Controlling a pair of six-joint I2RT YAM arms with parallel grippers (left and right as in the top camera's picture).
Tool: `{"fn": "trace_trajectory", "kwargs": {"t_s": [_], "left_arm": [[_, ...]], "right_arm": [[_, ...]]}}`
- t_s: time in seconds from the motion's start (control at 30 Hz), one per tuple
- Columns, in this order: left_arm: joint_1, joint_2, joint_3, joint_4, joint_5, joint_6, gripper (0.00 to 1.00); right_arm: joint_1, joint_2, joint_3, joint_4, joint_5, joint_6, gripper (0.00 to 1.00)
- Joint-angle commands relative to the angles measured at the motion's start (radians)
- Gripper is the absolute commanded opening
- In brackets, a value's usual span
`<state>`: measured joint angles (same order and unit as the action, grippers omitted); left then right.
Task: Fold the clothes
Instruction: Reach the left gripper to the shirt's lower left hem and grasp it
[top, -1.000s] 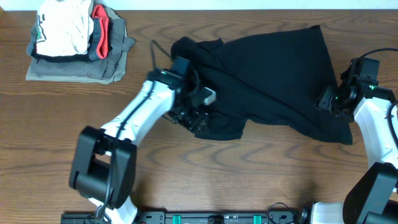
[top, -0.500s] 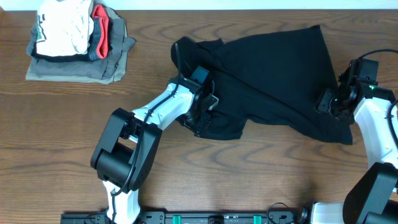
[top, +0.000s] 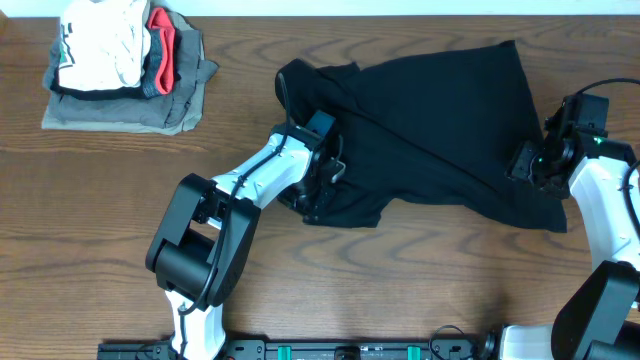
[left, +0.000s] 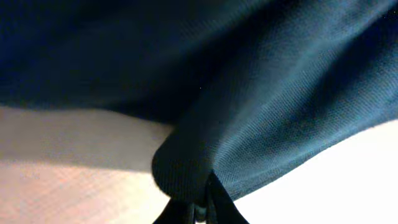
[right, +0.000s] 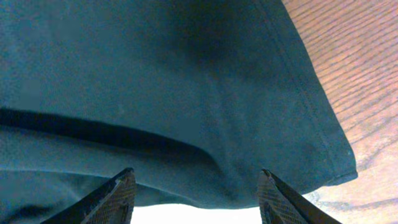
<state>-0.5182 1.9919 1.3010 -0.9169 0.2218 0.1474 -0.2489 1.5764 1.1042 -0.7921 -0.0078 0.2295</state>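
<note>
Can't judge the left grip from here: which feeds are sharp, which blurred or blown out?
Overhead: sharp, evenly lit, but folds barely read on the black T-shirt. Left wrist: too close, fabric soft, lower right corner blown white. Right wrist: weave and table grain crisp, a white patch at the bottom edge.

**Even light from above, overexposed patches at the wrists**

The overhead view is bright, even and sharp, and the table (top: 420, 280) carries only faint, soft shadows. The black T-shirt (top: 440, 130) swallows most fold detail. The left wrist view is dim and blurred at its left. Both wrist views burn out to white near their lower edge.
</note>
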Motion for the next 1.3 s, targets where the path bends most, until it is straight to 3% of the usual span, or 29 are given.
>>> {"fn": "trace_trajectory", "kwargs": {"t_s": [0.0, 0.33, 0.6, 0.63, 0.7, 0.73, 0.8, 1.03, 1.27], "left_arm": [[0.001, 0.005, 0.003, -0.054, 0.029, -0.033, 0.06], [0.040, -0.018, 0.021, -0.335, 0.036, -0.307, 0.06], [0.036, -0.018, 0.021, -0.475, 0.196, -0.325, 0.06], [0.035, -0.018, 0.021, -0.490, 0.208, -0.325, 0.10], [0.032, -0.018, 0.021, -0.516, 0.220, -0.325, 0.55], [0.031, -0.018, 0.021, -0.531, 0.221, -0.325, 0.69], [0.027, -0.018, 0.021, -0.566, 0.224, -0.325, 0.80], [-0.016, -0.019, 0.021, -0.617, 0.230, -0.313, 0.83], [0.036, -0.019, 0.048, -0.301, 0.158, -0.326, 0.83]], "right_arm": [[0.007, 0.006, -0.003, 0.002, 0.003, -0.010, 0.61], [0.007, 0.006, -0.003, 0.026, 0.003, -0.009, 0.61], [0.007, 0.006, -0.003, 0.031, 0.003, -0.010, 0.61], [0.007, 0.006, -0.003, 0.031, 0.003, -0.010, 0.61], [0.007, 0.006, -0.003, 0.034, 0.003, -0.010, 0.61], [0.007, 0.006, -0.003, 0.035, 0.003, -0.010, 0.61], [0.007, 0.006, -0.003, 0.041, 0.003, -0.010, 0.61], [0.007, 0.006, -0.003, 0.059, 0.003, -0.009, 0.60], [0.007, 0.006, -0.003, 0.067, 0.003, -0.010, 0.61]]}}
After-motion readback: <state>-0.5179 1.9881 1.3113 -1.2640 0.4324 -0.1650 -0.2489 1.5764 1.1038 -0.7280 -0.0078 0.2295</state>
